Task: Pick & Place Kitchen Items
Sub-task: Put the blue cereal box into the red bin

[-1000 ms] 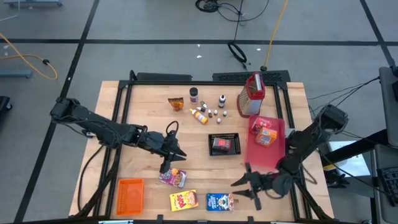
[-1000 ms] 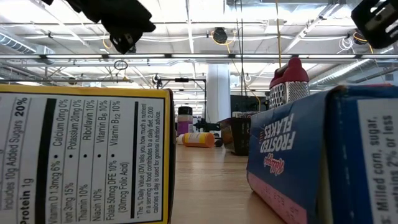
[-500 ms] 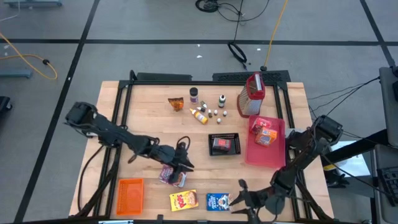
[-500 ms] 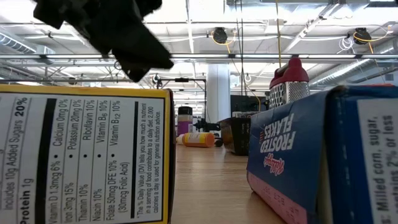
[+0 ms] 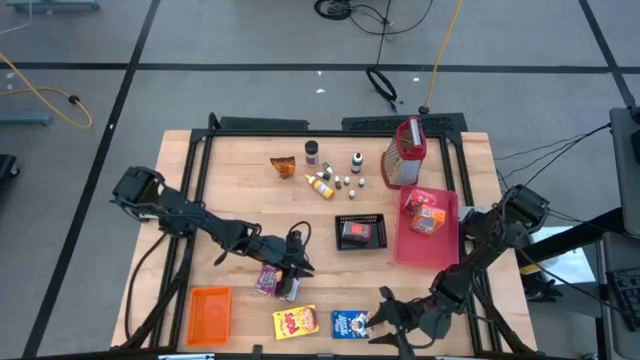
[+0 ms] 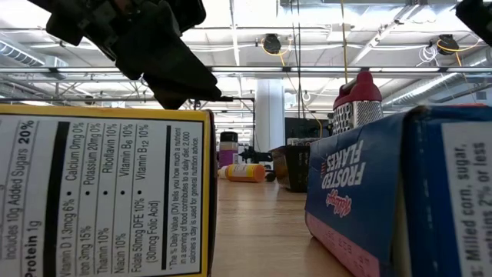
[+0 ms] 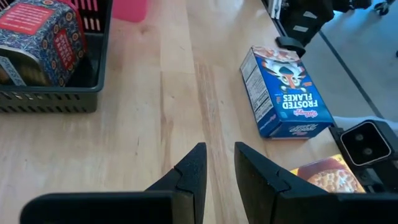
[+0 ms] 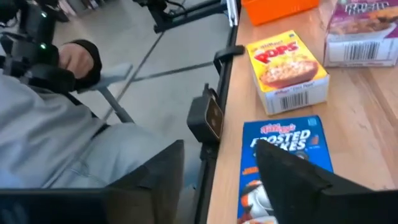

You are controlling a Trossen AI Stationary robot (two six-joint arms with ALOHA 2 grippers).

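Three cereal boxes lie flat near the table's near edge: a purple one (image 5: 272,283), a yellow one (image 5: 295,322) and a blue one (image 5: 350,323). My left gripper (image 5: 298,264) hovers just right of the purple box, its fingers a narrow gap apart (image 7: 219,152) with only bare wood between them. My right gripper (image 5: 379,318) is about half open (image 8: 221,146) at the near edge, beside the right end of the blue box (image 8: 286,155); I see no contact. More small bottles (image 5: 340,180) stand at the far side.
A black mesh basket (image 5: 360,232) holds a box at mid-table. A red tray (image 5: 415,250) with packets lies to its right, and a grater (image 5: 403,153) stands behind. An orange crate (image 5: 210,315) sits near left. A seated person (image 8: 43,137) is just past the near edge.
My left gripper has moved toward the near edge and to the right, coming down beside the purple box. My right gripper has moved toward the near edge and a little left, opening beside the blue box. No box has shifted.
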